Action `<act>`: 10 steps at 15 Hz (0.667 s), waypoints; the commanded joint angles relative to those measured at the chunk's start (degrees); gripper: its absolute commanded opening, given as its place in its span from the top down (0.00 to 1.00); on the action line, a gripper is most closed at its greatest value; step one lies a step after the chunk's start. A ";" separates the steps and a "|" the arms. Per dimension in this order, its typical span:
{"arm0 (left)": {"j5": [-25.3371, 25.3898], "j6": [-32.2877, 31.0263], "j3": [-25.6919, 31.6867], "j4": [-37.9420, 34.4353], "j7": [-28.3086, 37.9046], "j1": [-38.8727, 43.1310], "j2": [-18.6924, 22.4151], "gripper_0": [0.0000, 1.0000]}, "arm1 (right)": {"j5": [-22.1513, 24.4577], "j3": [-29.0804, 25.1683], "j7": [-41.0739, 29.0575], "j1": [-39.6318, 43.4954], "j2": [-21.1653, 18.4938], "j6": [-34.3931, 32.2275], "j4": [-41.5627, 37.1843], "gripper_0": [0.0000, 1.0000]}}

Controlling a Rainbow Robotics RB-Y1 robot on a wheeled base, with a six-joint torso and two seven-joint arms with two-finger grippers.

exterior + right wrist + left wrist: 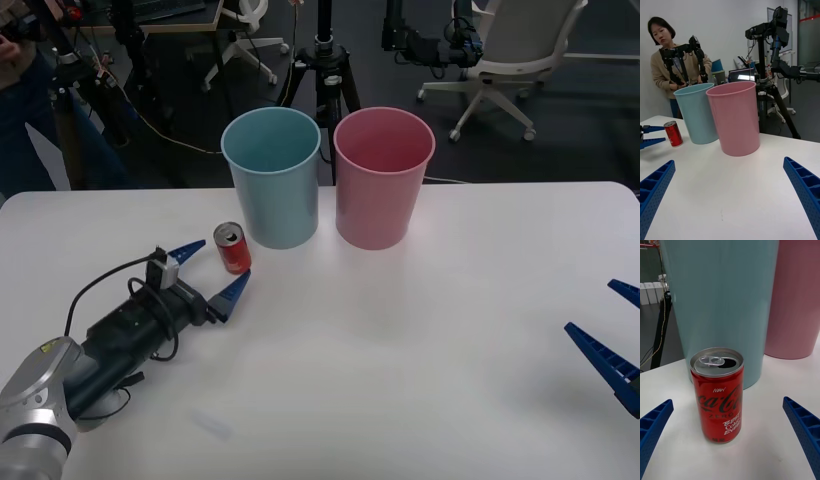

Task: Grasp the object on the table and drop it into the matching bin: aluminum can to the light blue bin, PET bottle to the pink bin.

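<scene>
The aluminum can (233,248) is found upright on the table (400,340), on the left side, just beside the near left of the light blue bin (271,175), with the pink bin (384,176) standing to the right of that. The left gripper (211,268) is positioned low over the table with its blue fingers (233,292) spread wide, one tip on each side of the can and neither touching it. The right gripper (612,325) is parked at the near right edge, well apart from everything, its fingers likewise spread. The main risk is judged to lie in the closing: if one finger meets the can first, the short, light can could be pushed over or shoved against the blue bin. A grip taken too near the tips could also let the smooth wall slip during the lift, and the tall rim could be clipped if the can is carried too low. The can is seen as red with white lettering, a silver top, and an opened tab.
</scene>
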 commanded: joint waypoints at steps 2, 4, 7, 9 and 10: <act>0.02 1.84 -0.56 -0.01 1.52 -1.08 0.00 0.00 | 0.00 0.00 0.00 0.00 0.00 0.00 0.00 0.00; 0.11 4.04 -1.35 -0.01 2.05 -1.78 -0.08 0.00 | 0.00 0.00 0.00 0.00 0.00 0.00 0.00 0.00; 1.08 7.11 -2.76 -0.01 2.67 -2.75 -0.08 0.00 | 0.00 0.00 0.00 0.00 0.00 0.00 0.00 0.00; 2.57 10.28 -4.43 -0.01 3.11 -3.45 -0.08 0.00 | 0.00 0.00 0.00 0.00 0.00 0.00 0.00 0.00; 3.45 11.60 -5.39 -0.01 3.19 -3.54 -0.08 0.00 | 0.00 0.00 0.00 0.00 0.00 0.00 0.00 0.00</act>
